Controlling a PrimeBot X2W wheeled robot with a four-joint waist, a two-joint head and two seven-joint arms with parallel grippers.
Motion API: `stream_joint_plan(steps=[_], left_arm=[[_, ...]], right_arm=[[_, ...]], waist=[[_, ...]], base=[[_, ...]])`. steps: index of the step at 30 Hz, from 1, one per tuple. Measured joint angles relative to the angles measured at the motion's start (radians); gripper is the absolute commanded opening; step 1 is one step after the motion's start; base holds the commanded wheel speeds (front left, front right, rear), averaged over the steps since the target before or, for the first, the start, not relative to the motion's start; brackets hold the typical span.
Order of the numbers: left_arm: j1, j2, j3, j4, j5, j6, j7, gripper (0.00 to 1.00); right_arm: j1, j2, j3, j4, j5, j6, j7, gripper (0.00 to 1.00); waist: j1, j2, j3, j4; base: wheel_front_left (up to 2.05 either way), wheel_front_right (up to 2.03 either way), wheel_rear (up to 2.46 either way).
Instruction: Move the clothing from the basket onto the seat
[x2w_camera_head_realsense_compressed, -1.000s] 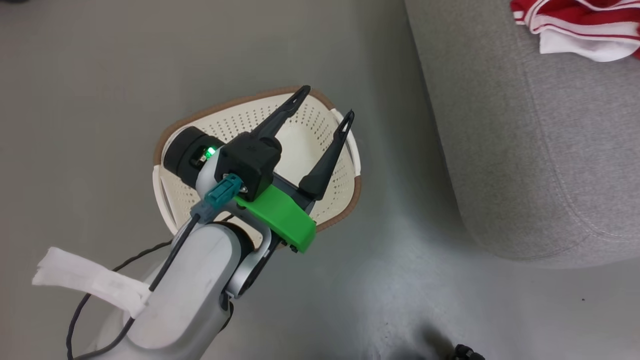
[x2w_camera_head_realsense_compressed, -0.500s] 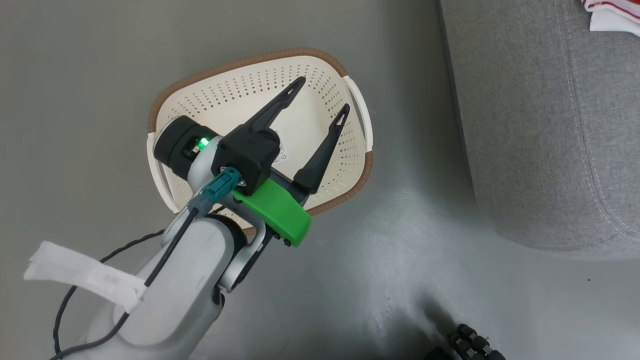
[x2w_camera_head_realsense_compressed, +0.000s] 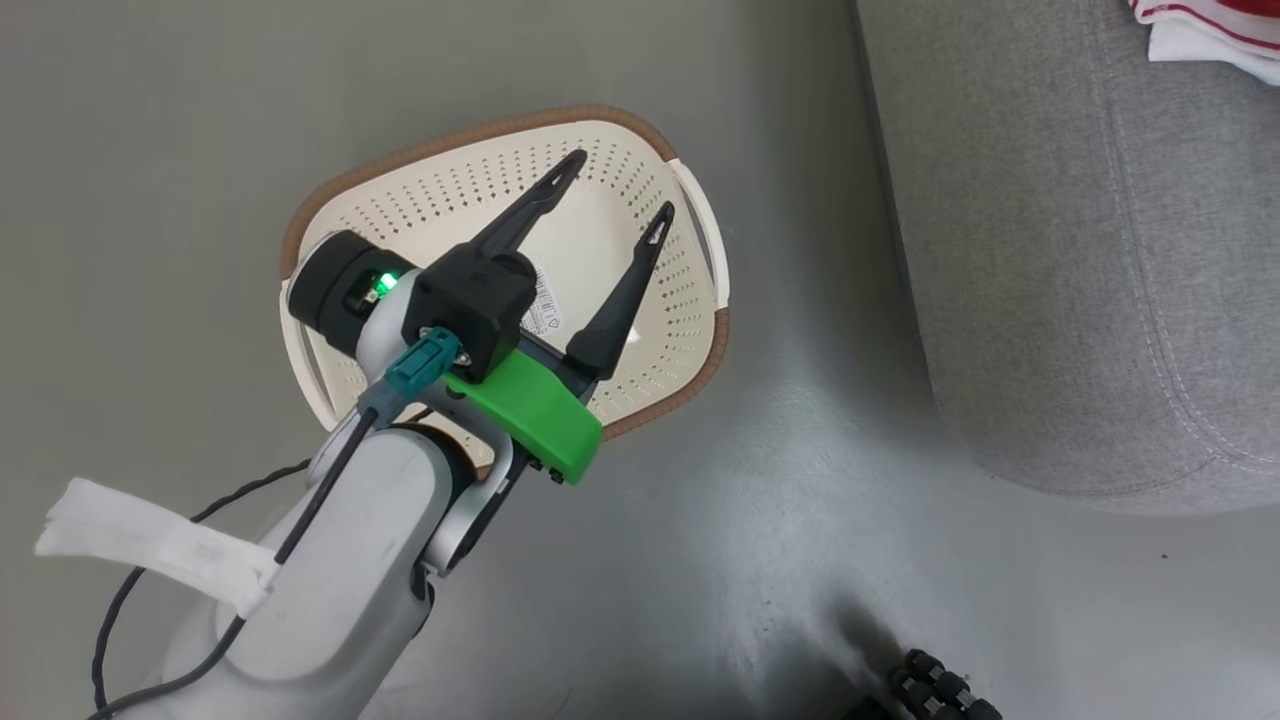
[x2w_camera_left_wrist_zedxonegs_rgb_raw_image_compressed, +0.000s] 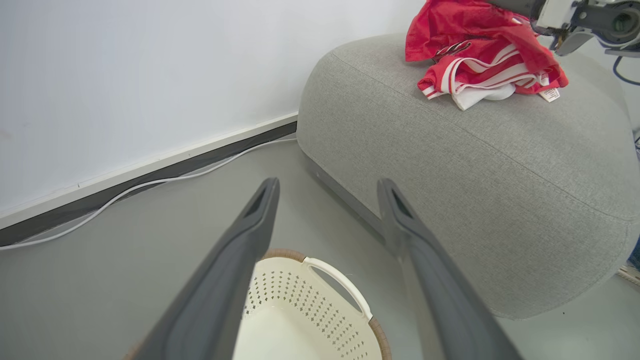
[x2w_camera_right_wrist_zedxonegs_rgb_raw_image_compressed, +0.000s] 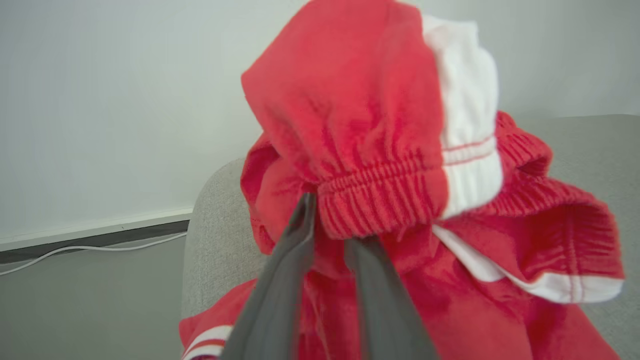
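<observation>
The cream basket (x2w_camera_head_realsense_compressed: 480, 135) stands on the grey floor left of the seat, and only a label sticker (x2w_camera_head_realsense_compressed: 545, 305) shows on its floor. Above it hangs my left gripper (x2w_camera_head_realsense_compressed: 620, 185), open with nothing between its fingers; in the left wrist view the left gripper (x2w_camera_left_wrist_zedxonegs_rgb_raw_image_compressed: 327, 185) points over the basket (x2w_camera_left_wrist_zedxonegs_rgb_raw_image_compressed: 320, 310) toward the seat (x2w_camera_left_wrist_zedxonegs_rgb_raw_image_compressed: 475, 165). The red, white-striped clothing (x2w_camera_left_wrist_zedxonegs_rgb_raw_image_compressed: 480, 55) lies heaped on the seat (x2w_camera_head_realsense_compressed: 1050, 250), its edge at the head view's top right (x2w_camera_head_realsense_compressed: 1200, 30). My right gripper (x2w_camera_right_wrist_zedxonegs_rgb_raw_image_compressed: 330, 222) stands over the seat (x2w_camera_right_wrist_zedxonegs_rgb_raw_image_compressed: 215, 225), its narrow jaws pinching a raised fold of the clothing (x2w_camera_right_wrist_zedxonegs_rgb_raw_image_compressed: 375, 150).
A white wall with a dark baseboard and a white cable (x2w_camera_left_wrist_zedxonegs_rgb_raw_image_compressed: 150, 182) runs behind the basket and the seat. Dark ribbed parts (x2w_camera_head_realsense_compressed: 940, 690) show at the head view's bottom edge. Grey floor (x2w_camera_head_realsense_compressed: 150, 150) lies around the basket.
The whole head picture has shifted, so the camera has moved. My left gripper keeps the same open pose over the basket.
</observation>
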Motion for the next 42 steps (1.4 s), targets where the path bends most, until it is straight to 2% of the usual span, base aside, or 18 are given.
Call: stream_joint_plan(steps=[7,15,20,28,34,42], left_arm=[[0.002,0.004,0.022,0.027,-0.009,0.0,-0.033,1.0],[0.027,0.001,0.047,0.074,-0.036,0.0,-0.079,1.0],[0.06,-0.011,0.058,0.108,-0.072,0.001,-0.114,1.0],[0.124,-0.029,0.094,0.161,-0.099,0.019,-0.172,1.0],[0.172,-0.029,0.136,0.193,-0.132,0.036,-0.198,1.0],[0.252,-0.024,0.212,0.22,-0.146,0.071,-0.222,1.0]], right_arm=[[0.021,0.023,0.042,0.0,-0.023,0.04,-0.058,1.0],[0.087,0.051,0.063,-0.002,-0.037,0.064,-0.072,1.0],[0.129,0.058,0.059,-0.01,-0.037,0.064,-0.079,1.0],[0.191,0.108,0.075,-0.062,-0.041,0.074,-0.08,1.0],[0.244,0.143,0.085,-0.123,-0.061,0.08,-0.08,1.0],[0.34,0.213,0.096,-0.182,-0.066,0.061,-0.08,1.0]], waist=[[0.0,0.0,-0.038,-0.019],[0.0,0.0,-0.107,-0.043],[0.0,0.0,-0.164,-0.048],[-0.0001,0.0,-0.262,-0.032],[0.0,0.0,-0.332,0.002],[-0.0001,0.0,-0.411,0.065]], base=[[0.0,0.0,0.0],[0.0,0.0,0.0],[0.0,0.0,0.0],[0.0,0.0,0.0],[0.0,0.0,0.0],[0.0,0.0,0.0]])
